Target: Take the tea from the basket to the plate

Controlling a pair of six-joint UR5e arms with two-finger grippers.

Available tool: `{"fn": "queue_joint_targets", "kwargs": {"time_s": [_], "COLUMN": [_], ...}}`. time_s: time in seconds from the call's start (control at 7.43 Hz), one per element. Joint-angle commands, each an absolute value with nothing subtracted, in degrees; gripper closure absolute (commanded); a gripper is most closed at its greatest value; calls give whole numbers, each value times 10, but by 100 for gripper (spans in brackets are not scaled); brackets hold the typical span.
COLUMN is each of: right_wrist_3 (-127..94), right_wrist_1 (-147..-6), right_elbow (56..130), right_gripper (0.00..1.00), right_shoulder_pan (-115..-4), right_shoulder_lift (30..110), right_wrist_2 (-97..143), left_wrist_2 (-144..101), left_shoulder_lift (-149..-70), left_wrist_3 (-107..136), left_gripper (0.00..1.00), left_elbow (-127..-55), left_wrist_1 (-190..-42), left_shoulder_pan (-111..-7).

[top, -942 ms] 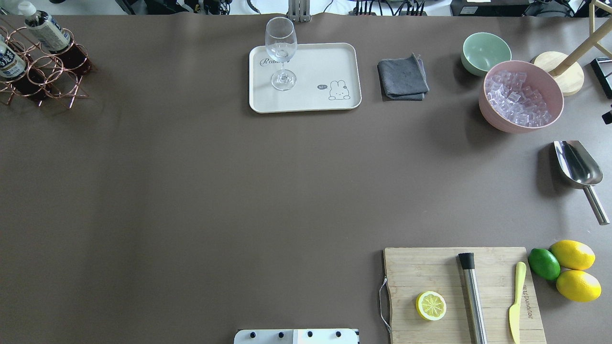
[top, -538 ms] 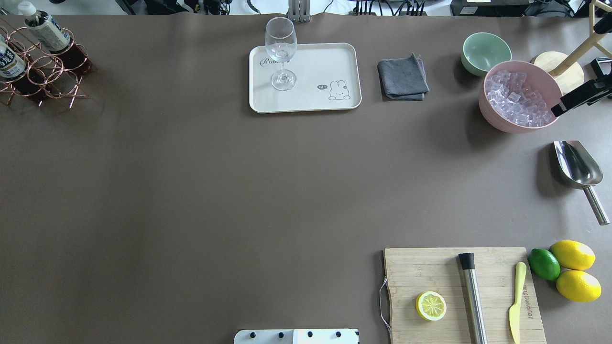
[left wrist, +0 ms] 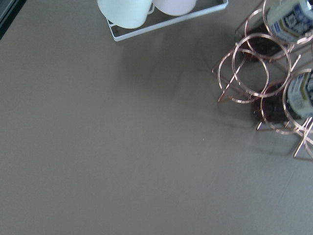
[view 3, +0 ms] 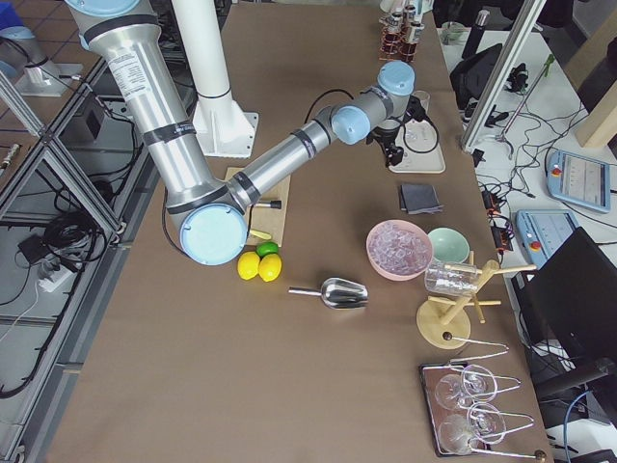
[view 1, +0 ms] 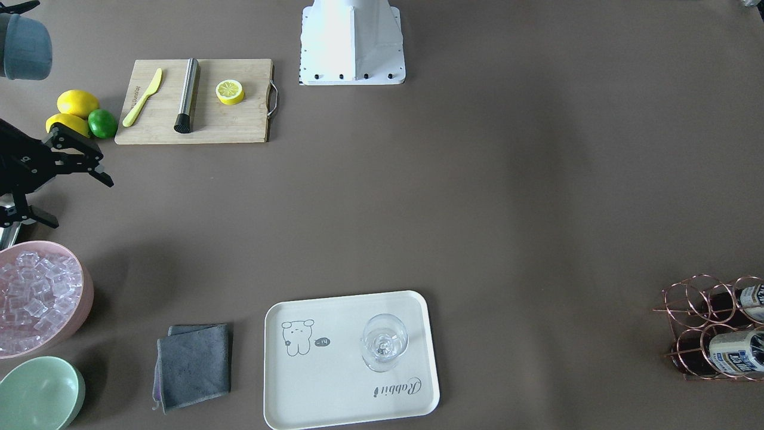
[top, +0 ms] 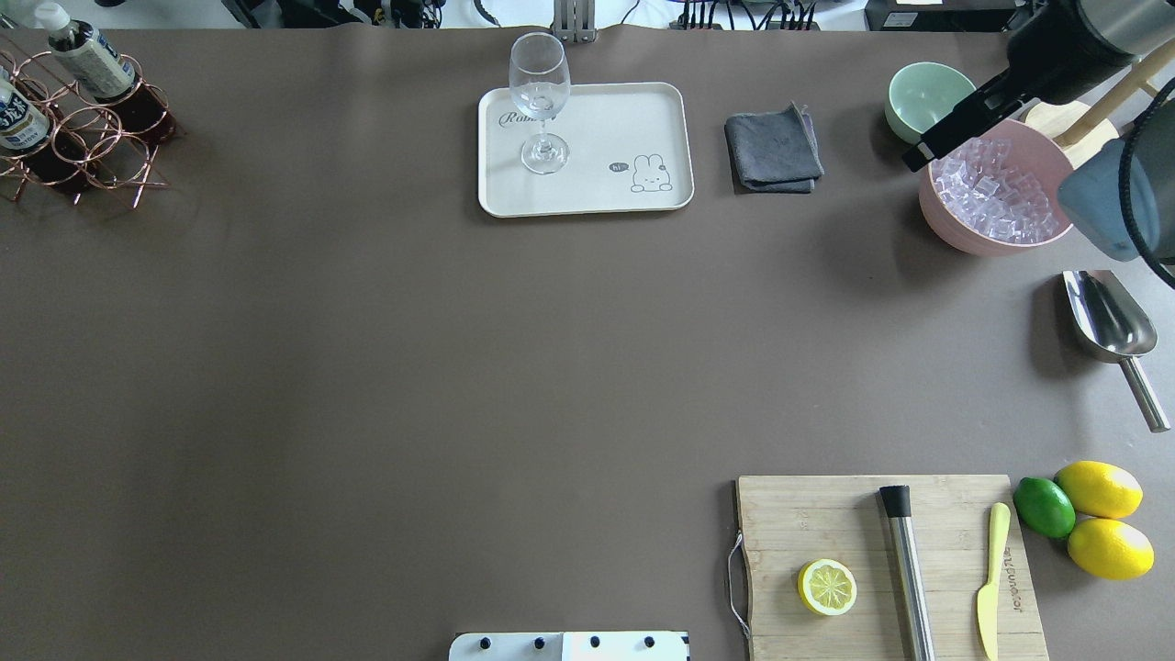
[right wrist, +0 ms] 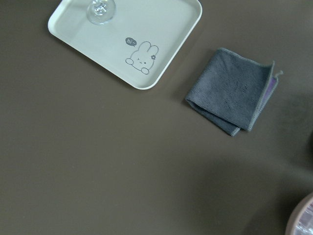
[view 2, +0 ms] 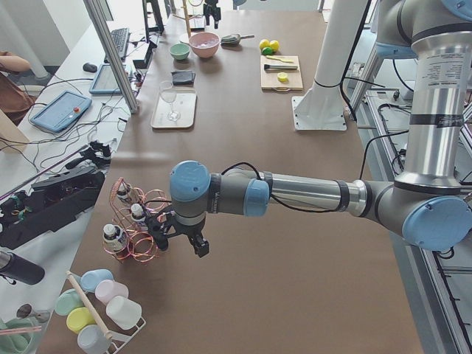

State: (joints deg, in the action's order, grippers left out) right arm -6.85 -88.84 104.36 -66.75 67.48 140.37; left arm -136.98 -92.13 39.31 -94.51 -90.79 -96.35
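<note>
Tea bottles [top: 84,57] with white caps and dark tea stand in the copper wire basket [top: 96,151] at the table's far left corner. They also show in the left wrist view [left wrist: 292,20]. The cream plate [top: 610,138] at the far middle carries a stemmed glass [top: 539,92]. My left gripper [view 2: 179,247] hangs beside the basket [view 2: 144,240], seen only in the exterior left view, and it is open. My right gripper [view 1: 83,203] is open and empty, above the pink ice bowl's edge, far from the basket.
A grey cloth [top: 774,151] lies right of the plate. The green bowl [top: 927,96], pink bowl of ice [top: 996,197] and metal scoop [top: 1106,321] are at the right. A cutting board [top: 826,514] with lemon half, muddler and knife is near right, beside lemons and a lime.
My right arm has come in from the right edge of the overhead view and moved left over the ice bowl toward the green bowl. The bottles, basket and plate have not moved.
</note>
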Motion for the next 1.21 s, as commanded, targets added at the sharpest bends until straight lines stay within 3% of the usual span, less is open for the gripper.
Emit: {"fn": "queue_joint_targets", "kwargs": {"time_s": [0.0,0.54,0.81,1.08], "right_wrist_3": [-69,-74,-102,-162], "right_wrist_1": [-764,-525,-430,-253], "right_elbow": [1021,954,942,880], "right_gripper": [1,1,1,1], "right_shoulder_pan": [-635,-637,-639,-638], "right_shoulder_lift": [646,647,651,654], "right_wrist_2": [1397,1373,1359,1340], "left_wrist_2": [-1370,-1378,-1373,-1372], "left_shoulder_lift": [-1027,-1139,-1168,-1174], "left_wrist_3": [630,848,934,961], "left_gripper": [3,2,2,2], "left_elbow": [-889,-748,-731,-729], "left_wrist_1": [-910,-1020,-1033,-1037], "left_shoulder_pan": [-968,-965,-934,-917]}}
